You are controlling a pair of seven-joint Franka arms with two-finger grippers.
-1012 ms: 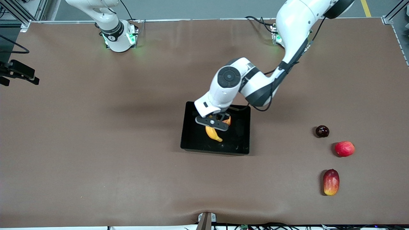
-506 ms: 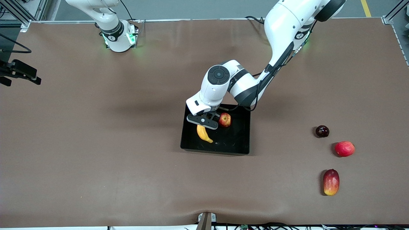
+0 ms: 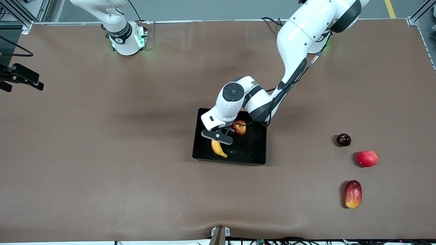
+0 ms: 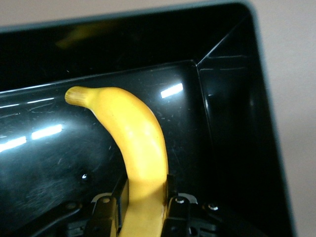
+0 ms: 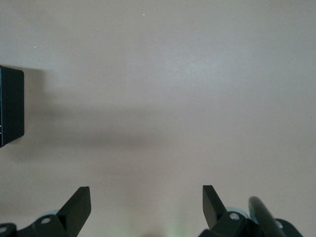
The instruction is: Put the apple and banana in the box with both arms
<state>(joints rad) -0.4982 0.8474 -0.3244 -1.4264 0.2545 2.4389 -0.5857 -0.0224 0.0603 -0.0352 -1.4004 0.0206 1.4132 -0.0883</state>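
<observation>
Step in hand, as judged: delivery of the 2nd fruit. The left gripper is down inside the box, its fingers closed on the banana near one end; the fruit's free tip points toward the box wall nearest the front camera. The apple already lies in the box, just beside the gripper on the side toward the robot bases, partly covered by the left arm's wrist. The next move calls for the fingers to part so the banana settles on the box floor, then a straight lift clear of the walls without nudging the apple. Whether the banana already touches the floor cannot be told: the left wrist view shows it close over the glossy black bottom, with reflections but no clear contact line. The gripped end of the banana is hidden between the fingers (cut off at that view's edge). The right arm waits near its base; the right gripper shows at the left edge of the front view and in its own wrist view, spread wide and holding nothing, over bare table with 1 corner of the box in sight.
</observation>
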